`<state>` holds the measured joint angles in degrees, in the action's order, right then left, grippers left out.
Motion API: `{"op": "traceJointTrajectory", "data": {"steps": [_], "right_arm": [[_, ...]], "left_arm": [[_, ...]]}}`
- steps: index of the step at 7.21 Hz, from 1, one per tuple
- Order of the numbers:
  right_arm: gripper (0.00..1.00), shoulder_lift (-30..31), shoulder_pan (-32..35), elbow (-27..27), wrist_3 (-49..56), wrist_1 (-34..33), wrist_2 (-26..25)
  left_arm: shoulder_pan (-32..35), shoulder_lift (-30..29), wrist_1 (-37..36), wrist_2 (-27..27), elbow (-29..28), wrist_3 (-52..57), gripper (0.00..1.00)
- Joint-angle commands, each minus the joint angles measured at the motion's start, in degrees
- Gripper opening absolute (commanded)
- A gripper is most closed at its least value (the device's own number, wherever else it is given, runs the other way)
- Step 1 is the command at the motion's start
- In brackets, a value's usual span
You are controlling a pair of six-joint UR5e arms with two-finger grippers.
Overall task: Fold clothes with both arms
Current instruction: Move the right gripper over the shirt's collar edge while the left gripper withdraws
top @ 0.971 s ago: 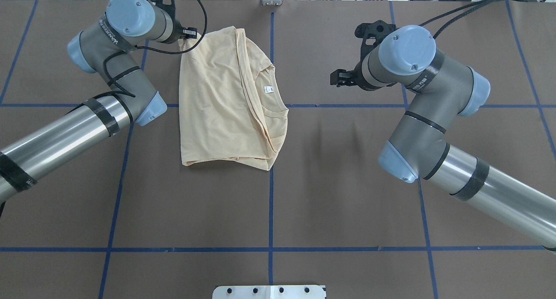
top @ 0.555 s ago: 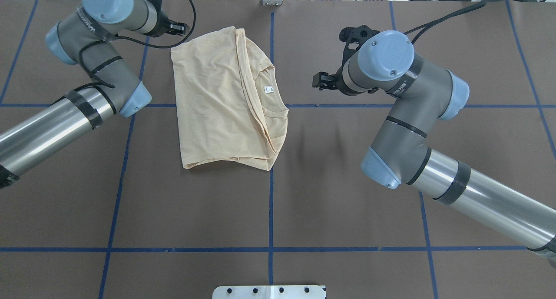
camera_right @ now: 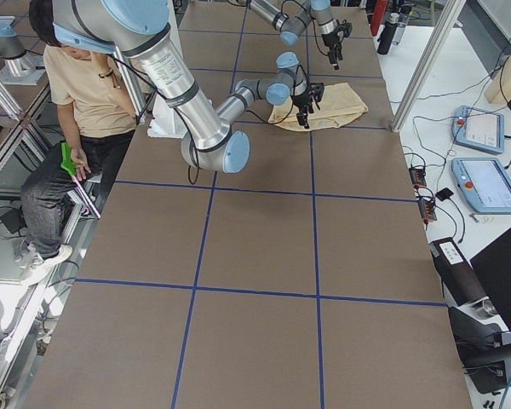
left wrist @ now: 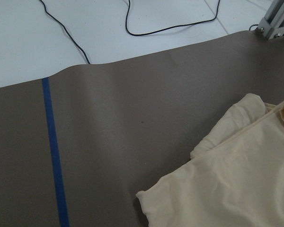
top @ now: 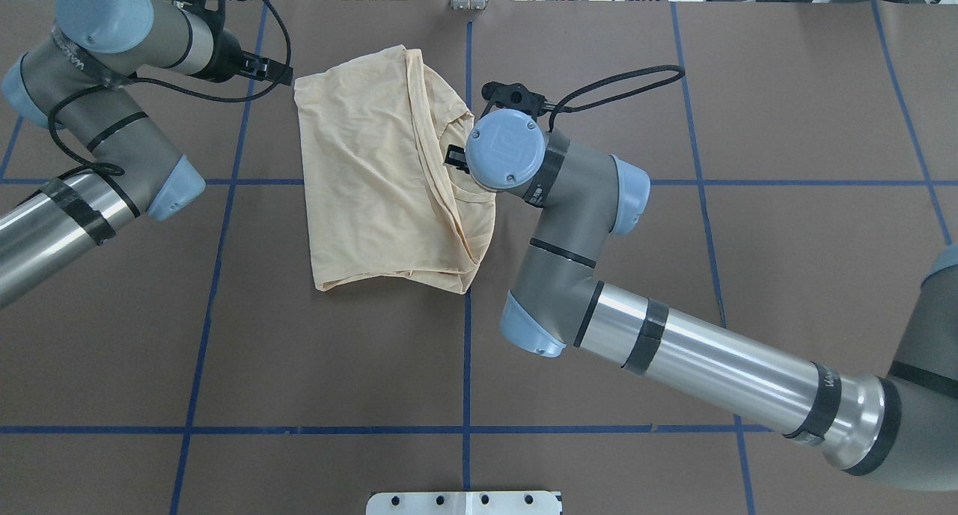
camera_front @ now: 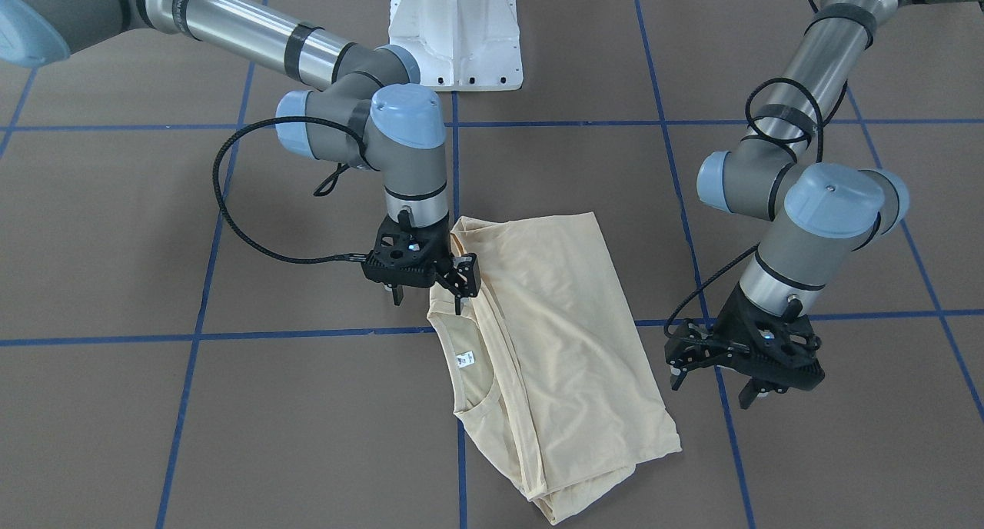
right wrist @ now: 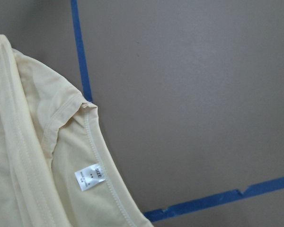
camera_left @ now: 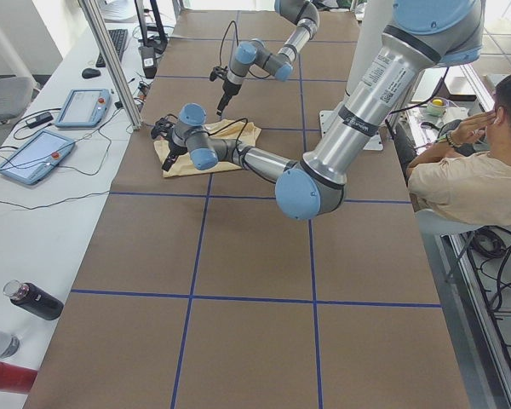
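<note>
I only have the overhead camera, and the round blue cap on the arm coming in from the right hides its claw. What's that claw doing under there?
Observer: In the front-facing view the right gripper is open, its two fingers spread at the neck edge of the T-shirt, holding nothing.
Operator: Is there anything special on the cloth right there?
Observer: Its wrist camera looks at the small white neck label just inside the collar.
Operator: And the other claw, up at my top left?
Observer: The left gripper is open too, both fingers over the bare table.
</note>
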<state>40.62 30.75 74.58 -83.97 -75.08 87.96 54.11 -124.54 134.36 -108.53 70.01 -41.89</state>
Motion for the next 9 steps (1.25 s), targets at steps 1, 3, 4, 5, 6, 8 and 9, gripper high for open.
{"op": "traceJointTrajectory", "data": {"steps": [1,3,4,5,6,8,9], "right_arm": [[0.83,-0.6,-2.2,-2.0,0.2,-0.1,-2.7],[0.74,-0.5,-2.4,-3.1,1.3,0.0,-3.6],[0.72,-0.5,-2.4,-3.5,2.0,-0.1,-3.8],[0.71,-0.6,-2.4,-3.5,2.7,-0.1,-3.8],[0.71,-0.6,-2.5,-3.5,2.8,-0.1,-3.8],[0.62,-0.6,-2.7,-3.6,2.8,0.0,-4.3],[0.52,-0.6,-2.7,-3.7,2.8,0.0,-4.2]], "left_arm": [[-0.1,0.3,0.0,0.1,0.1,0.0,1.0],[-0.1,0.3,0.0,0.1,0.0,-0.1,1.0],[-0.1,0.3,0.0,0.1,0.0,-0.1,1.0],[-0.1,0.3,0.0,0.1,0.0,0.0,1.0],[-0.2,0.3,0.0,0.1,0.0,0.0,1.0],[-0.4,0.3,0.0,0.1,0.0,0.1,1.0],[-0.4,0.3,0.0,0.1,0.0,0.1,1.0]]}}
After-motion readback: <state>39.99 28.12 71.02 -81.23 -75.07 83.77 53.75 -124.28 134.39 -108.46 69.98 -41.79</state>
